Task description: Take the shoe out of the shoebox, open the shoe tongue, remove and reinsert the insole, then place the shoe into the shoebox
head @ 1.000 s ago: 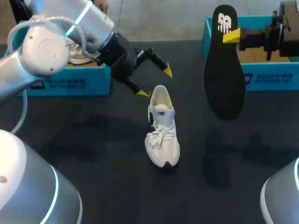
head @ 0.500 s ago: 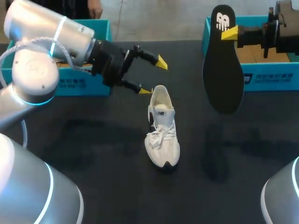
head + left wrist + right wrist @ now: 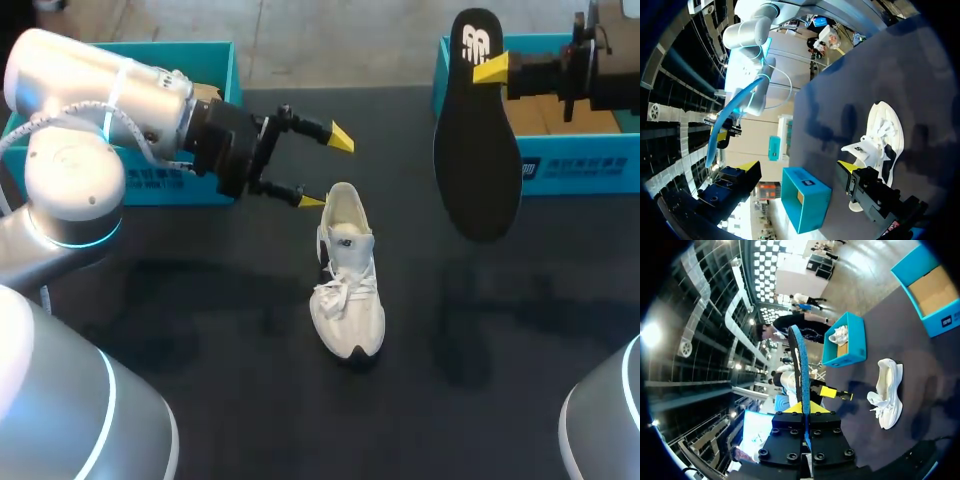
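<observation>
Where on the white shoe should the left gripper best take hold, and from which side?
Probably the shoe at its heel rim, one finger inside and one outside, coming from the far end where the left gripper sits with jaws open. The shoe stands upright with its opening facing up, heel end nearest that gripper.

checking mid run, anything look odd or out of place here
Only the insole: it dangles in the air from the right pincer, out of the shoe, which stands upright by the open left pincer. Nothing spilled or damaged.
</observation>
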